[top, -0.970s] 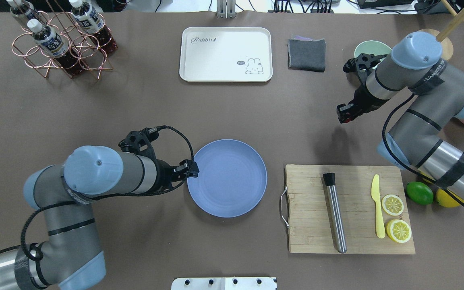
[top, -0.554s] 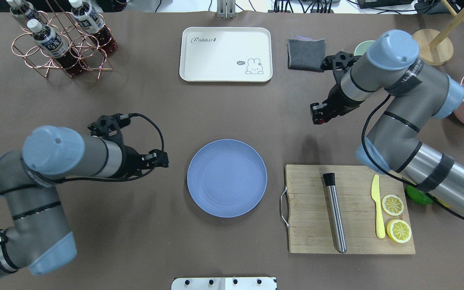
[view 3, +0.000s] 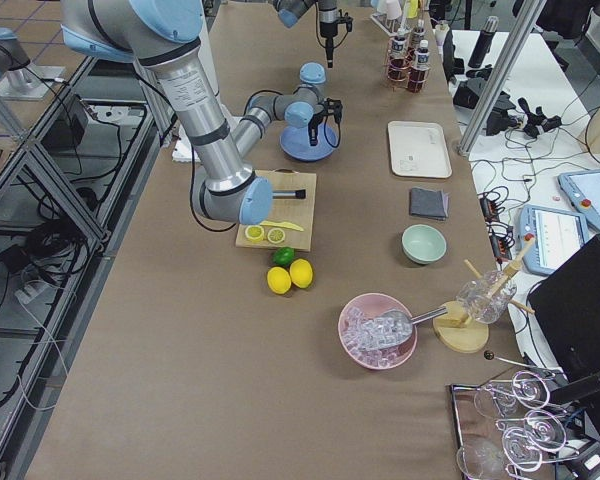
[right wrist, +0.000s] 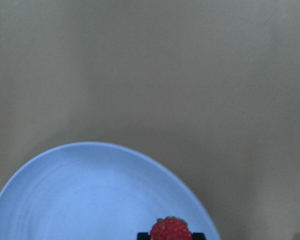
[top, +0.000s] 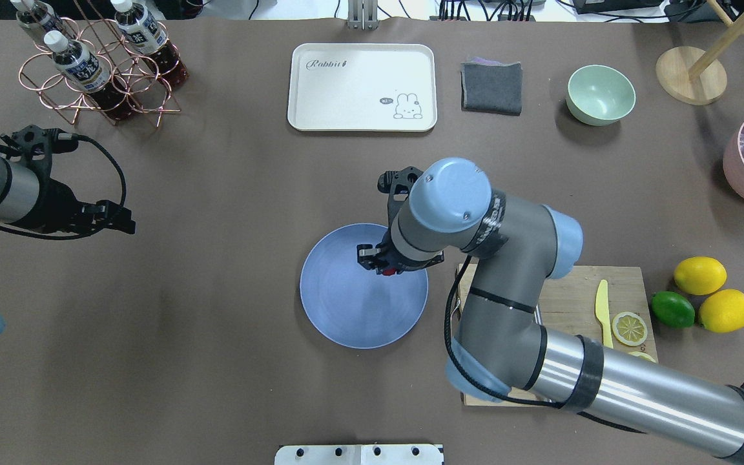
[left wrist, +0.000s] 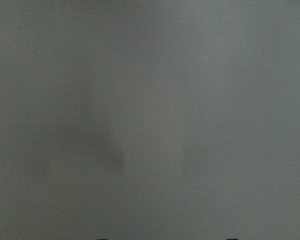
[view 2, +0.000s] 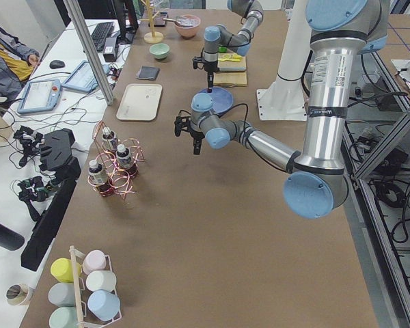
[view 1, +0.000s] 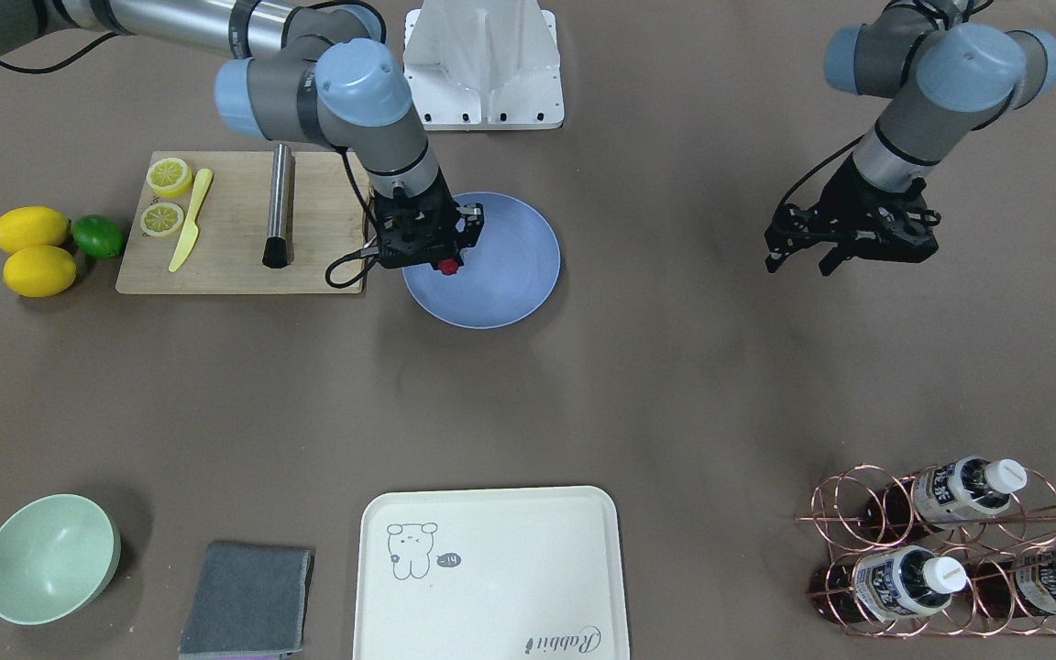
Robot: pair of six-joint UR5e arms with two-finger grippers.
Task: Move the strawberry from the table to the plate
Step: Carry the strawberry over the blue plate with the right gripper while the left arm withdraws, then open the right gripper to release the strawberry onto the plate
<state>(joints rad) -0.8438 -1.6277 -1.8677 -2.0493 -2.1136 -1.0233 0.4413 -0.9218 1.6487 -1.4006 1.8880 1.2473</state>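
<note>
Front view: right claw [view 1: 446, 263] clamped on the strawberry [view 1: 447, 268], with the plate [view 1: 514, 266] beneath it. Left claw [view 1: 798, 261] far off, fingers spread, empty.
Overhead: the plate's rim lies just beside the claw.
Right wrist view: berry pinched, plate below.
Judgement: nudge toward the centre, lower close, then open gently so the berry won't roll off.

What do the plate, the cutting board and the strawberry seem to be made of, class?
Plate: probably matte plastic, evenly blue, no gloss. Cutting board: bare wood or bamboo, showing pale joined strips. Strawberry: bumpy red skin; real or imitation, cannot tell.
</note>
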